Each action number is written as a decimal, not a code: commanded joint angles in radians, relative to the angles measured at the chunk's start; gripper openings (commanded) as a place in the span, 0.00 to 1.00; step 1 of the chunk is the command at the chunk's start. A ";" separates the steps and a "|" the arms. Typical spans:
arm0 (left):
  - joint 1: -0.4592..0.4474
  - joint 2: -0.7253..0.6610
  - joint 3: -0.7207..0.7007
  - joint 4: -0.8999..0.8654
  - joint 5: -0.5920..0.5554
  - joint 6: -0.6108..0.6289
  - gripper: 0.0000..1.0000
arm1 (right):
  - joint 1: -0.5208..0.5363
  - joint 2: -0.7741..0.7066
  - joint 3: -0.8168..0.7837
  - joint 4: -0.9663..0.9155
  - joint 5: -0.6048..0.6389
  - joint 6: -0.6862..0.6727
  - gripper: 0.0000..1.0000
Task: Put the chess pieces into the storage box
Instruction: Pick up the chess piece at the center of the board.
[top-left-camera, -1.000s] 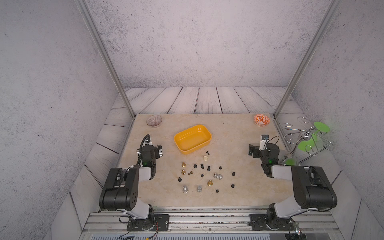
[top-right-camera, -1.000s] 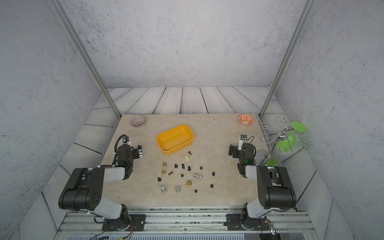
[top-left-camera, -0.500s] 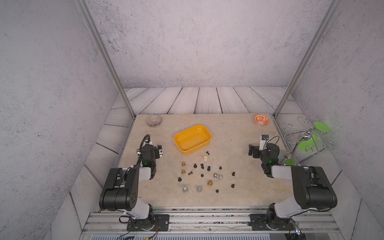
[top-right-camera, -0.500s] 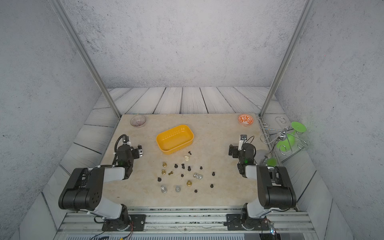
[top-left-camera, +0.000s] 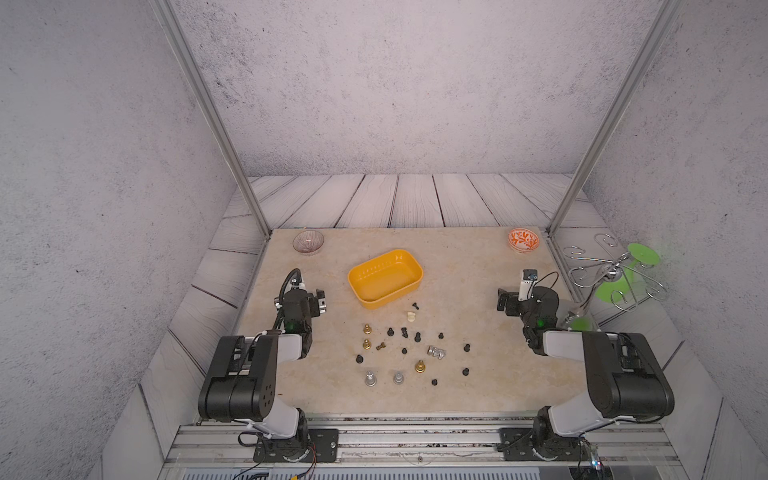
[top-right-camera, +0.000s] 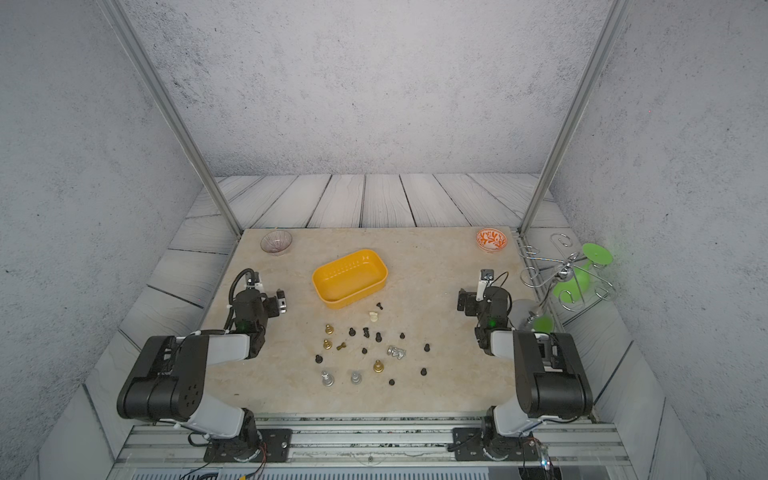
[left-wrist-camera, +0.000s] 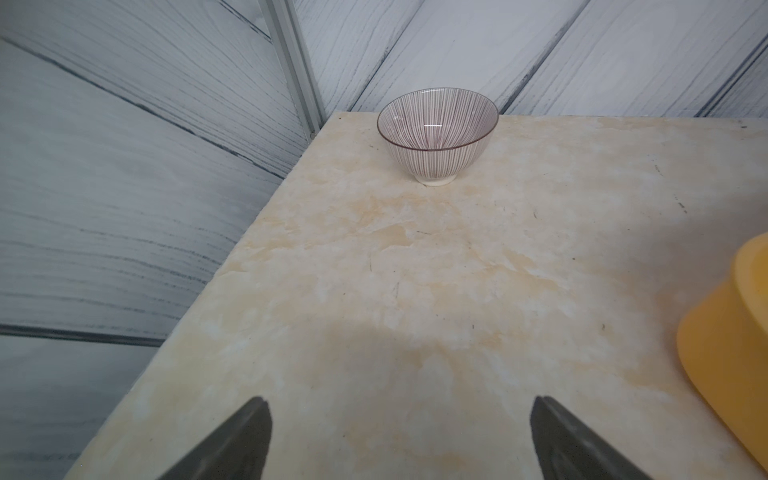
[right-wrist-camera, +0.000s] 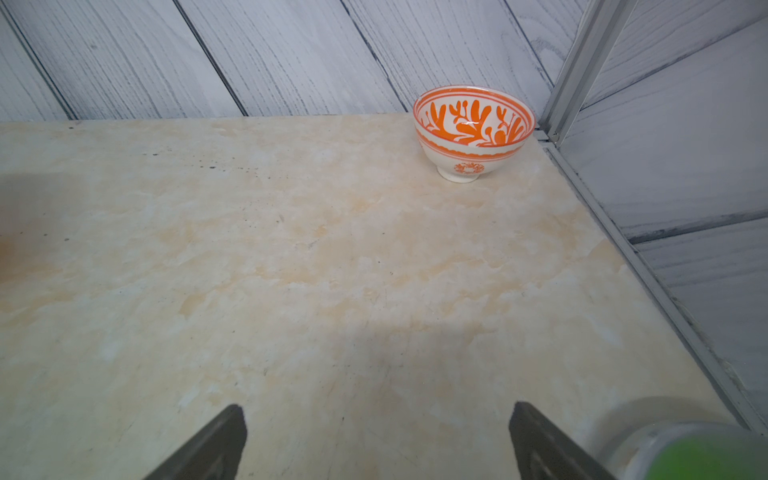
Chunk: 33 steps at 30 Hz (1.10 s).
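The yellow storage box (top-left-camera: 384, 278) (top-right-camera: 349, 278) stands empty at the table's middle, its corner showing in the left wrist view (left-wrist-camera: 731, 345). The chess pieces lie scattered on the table in front of it: several small black ones (top-left-camera: 417, 337), gold ones (top-left-camera: 420, 366), silver ones (top-left-camera: 370, 378) and a cream one (top-left-camera: 411, 317) (top-right-camera: 373, 316). My left gripper (top-left-camera: 300, 297) (left-wrist-camera: 400, 401) rests open at the left, apart from the box and the pieces. My right gripper (top-left-camera: 528, 297) (right-wrist-camera: 378, 406) rests open at the right. Only bare table lies between each pair of fingers.
A whitish striped bowl (top-left-camera: 308, 242) (left-wrist-camera: 436, 129) stands at the back left corner. An orange-patterned bowl (top-left-camera: 523, 240) (right-wrist-camera: 473, 124) stands at the back right. A wire rack with a green glass (top-left-camera: 615, 278) lies off the right edge. A glass base (right-wrist-camera: 681, 449) sits by my right gripper.
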 joint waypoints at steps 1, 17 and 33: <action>0.007 -0.020 0.027 0.004 0.017 0.013 0.99 | 0.004 -0.011 0.026 -0.053 0.010 0.001 0.99; -0.124 -0.338 0.358 -1.002 0.182 -0.185 0.84 | 0.209 -0.252 0.413 -0.883 -0.020 0.013 0.99; -0.438 -0.216 0.377 -1.137 0.161 -0.231 0.63 | 0.493 -0.358 0.287 -1.011 -0.003 0.120 0.99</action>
